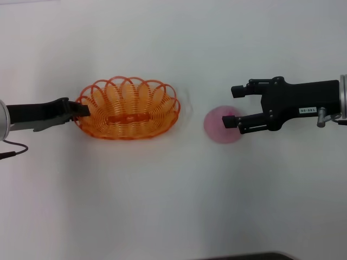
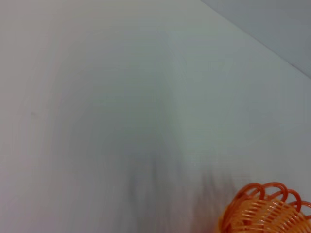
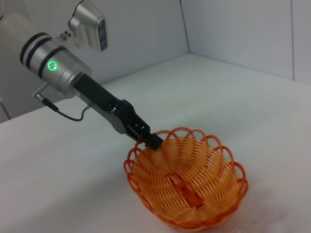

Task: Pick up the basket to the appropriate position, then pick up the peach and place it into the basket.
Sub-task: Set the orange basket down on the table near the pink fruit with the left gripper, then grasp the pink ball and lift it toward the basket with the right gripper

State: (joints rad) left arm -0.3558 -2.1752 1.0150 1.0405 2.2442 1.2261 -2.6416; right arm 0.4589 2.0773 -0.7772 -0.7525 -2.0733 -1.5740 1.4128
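With the left gripper (image 1: 81, 111) clenched on the basket (image 1: 128, 108) rim, the spread-open right gripper (image 1: 234, 106) hovers with one finger above the peach (image 1: 218, 125) and, if lowered, could nudge it rolling across the bench (image 1: 162, 206).

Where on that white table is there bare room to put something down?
The whole near side of the table, in front of the basket and peach, is bare, as is the far strip behind them. It is crowded at the basket's rim, where the left gripper grips it, and around the peach, where the right gripper is open.
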